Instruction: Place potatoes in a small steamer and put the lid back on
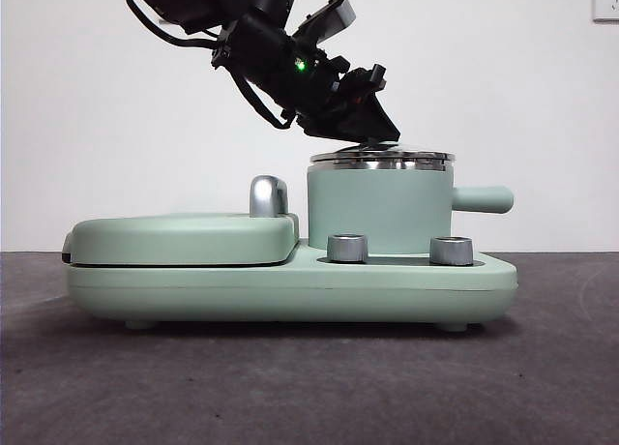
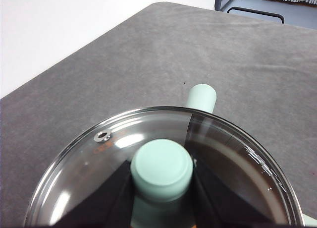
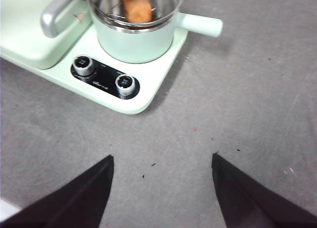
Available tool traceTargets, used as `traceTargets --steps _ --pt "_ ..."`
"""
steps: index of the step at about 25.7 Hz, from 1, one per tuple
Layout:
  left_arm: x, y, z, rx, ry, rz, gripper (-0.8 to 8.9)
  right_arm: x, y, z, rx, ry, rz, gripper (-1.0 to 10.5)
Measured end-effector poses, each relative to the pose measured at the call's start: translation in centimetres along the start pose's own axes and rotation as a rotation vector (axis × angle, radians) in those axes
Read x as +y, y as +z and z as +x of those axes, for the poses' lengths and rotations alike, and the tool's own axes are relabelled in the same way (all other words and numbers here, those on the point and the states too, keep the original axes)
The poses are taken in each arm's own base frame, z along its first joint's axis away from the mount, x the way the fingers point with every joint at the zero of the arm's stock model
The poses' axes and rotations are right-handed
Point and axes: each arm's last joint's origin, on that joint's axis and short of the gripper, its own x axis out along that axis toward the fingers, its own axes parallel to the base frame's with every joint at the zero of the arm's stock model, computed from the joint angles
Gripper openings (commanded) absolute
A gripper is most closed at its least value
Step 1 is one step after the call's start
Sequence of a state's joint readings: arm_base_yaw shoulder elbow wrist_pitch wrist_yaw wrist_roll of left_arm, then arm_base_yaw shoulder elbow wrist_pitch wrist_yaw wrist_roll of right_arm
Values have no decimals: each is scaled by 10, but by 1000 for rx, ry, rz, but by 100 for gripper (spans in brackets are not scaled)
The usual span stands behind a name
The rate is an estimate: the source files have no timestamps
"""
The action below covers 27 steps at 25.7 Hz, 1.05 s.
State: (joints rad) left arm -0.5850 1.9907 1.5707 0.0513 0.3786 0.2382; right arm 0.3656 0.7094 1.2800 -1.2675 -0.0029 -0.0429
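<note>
The lid [image 1: 382, 159], a round pane of clear glass in a shiny steel rim with a small mint-green knob [image 2: 161, 169], lies level on or barely above the steel rim of the small steamer [image 1: 379, 211]; from the front view I cannot tell whether rim meets rim all the way round. The left gripper [image 1: 372, 126] comes down on it from about ten o'clock in the front view, its black jaws clamped on the knob from either side, so the move now turns on a straight vertical relation: the lid's flat face is parallel to the pot's mouth and centred over it, and the knob stands below and to the right of the wrist in that view. The potato [image 3: 137, 7], orange-brown, rough-skinned and oval, sits inside the steamer, its long axis seemingly running across the pot, seen only through the glass in the right wrist view. The steamer is a smooth mint-green cylinder whose stubby handle [image 1: 481, 199] points to three o'clock in the front view. It stands on a matt green cooker base [image 1: 290, 285] with two metal dials [image 1: 348, 248] in front and a flat hinged grill plate [image 1: 184, 238] alongside at nine o'clock. The right gripper [image 3: 162, 188] hangs well apart over the grey felt-like table [image 3: 237, 114], jaws spread wide and empty; the left arm is clearly the nearer.
</note>
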Motion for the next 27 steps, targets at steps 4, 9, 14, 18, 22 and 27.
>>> traceTargets --steps 4,9,14,18,22,27 --pt "0 0 0 6 -4 3 15 0 2 0 -19 -2 0 306" --pt "-1 1 -1 24 -8 2 15 0 4 2 -24 -2 0 306" --pt "-1 0 -3 42 -14 5 15 0 5 4 -15 -1 0 306" --pt "-1 0 -3 44 -15 9 15 0 5 4 -15 -1 0 306" --pt "-1 0 -3 44 -15 10 138 0 5 4 -15 -1 15 306" --pt "-1 0 -3 43 -15 13 324 0 5 4 -15 -1 21 306"
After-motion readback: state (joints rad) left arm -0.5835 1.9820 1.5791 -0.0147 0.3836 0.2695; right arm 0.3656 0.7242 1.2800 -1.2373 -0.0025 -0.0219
